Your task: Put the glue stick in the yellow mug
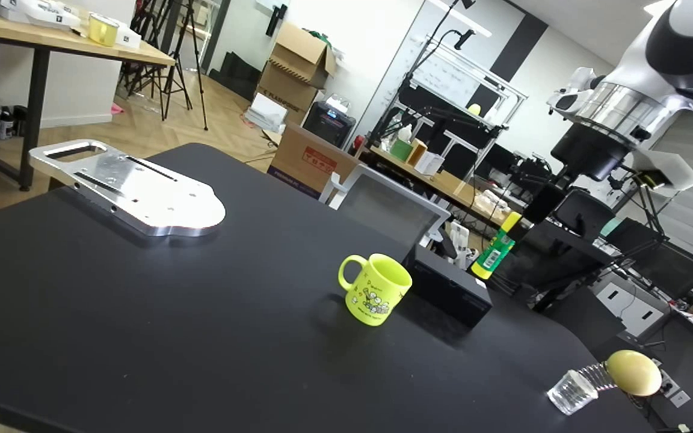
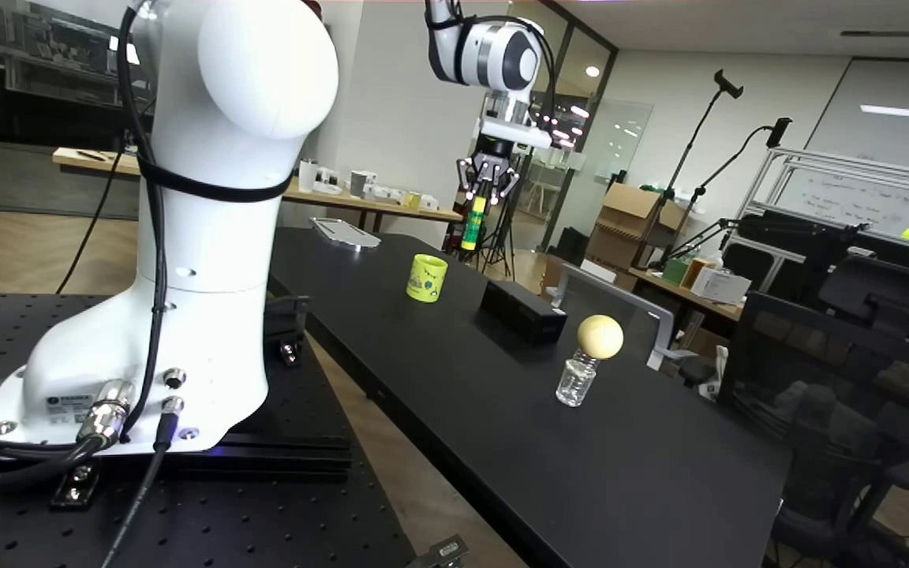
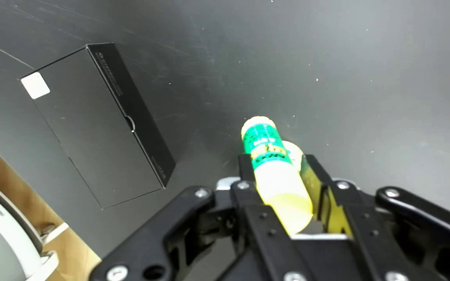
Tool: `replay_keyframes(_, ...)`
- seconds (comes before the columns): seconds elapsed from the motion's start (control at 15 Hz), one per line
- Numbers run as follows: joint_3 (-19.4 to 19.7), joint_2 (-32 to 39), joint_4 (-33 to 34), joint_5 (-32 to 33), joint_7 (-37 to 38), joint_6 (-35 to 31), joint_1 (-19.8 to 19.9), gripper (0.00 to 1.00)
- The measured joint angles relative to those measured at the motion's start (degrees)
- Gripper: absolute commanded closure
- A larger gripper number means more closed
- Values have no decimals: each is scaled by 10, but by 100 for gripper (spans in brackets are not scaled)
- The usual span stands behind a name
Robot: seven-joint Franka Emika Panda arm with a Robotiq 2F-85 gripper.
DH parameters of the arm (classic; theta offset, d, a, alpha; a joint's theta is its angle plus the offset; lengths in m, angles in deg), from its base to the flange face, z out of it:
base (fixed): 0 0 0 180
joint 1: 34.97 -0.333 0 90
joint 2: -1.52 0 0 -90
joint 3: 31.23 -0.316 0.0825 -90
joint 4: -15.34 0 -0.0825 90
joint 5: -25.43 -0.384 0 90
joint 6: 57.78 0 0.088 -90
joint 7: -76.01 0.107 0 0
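Pincer [image 3: 279, 166] tight around the glue stick [image 1: 496, 249], green with yellow ends.

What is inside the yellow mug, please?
Inside the yellow mug, an exterior view shows only inner wall; its near side hides the bottom. The glue stick is outside the mug.

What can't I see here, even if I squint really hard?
Inside bottom of the yellow mug: in both exterior views, its own wall hides it.
Tiny print on the glue stick: too small in both exterior views.
Rest of the robot arm: in an exterior view, cut off by the right edge.
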Motion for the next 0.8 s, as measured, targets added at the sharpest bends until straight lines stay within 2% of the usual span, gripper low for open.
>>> replay_keyframes(0.33,1,-9,-13,0,-13,0,1,66)
replay_keyframes(0.4,1,-9,-13,0,-13,0,1,91)
replay_keyframes(0.8,2,12,3,9,-16,2,-10,91)
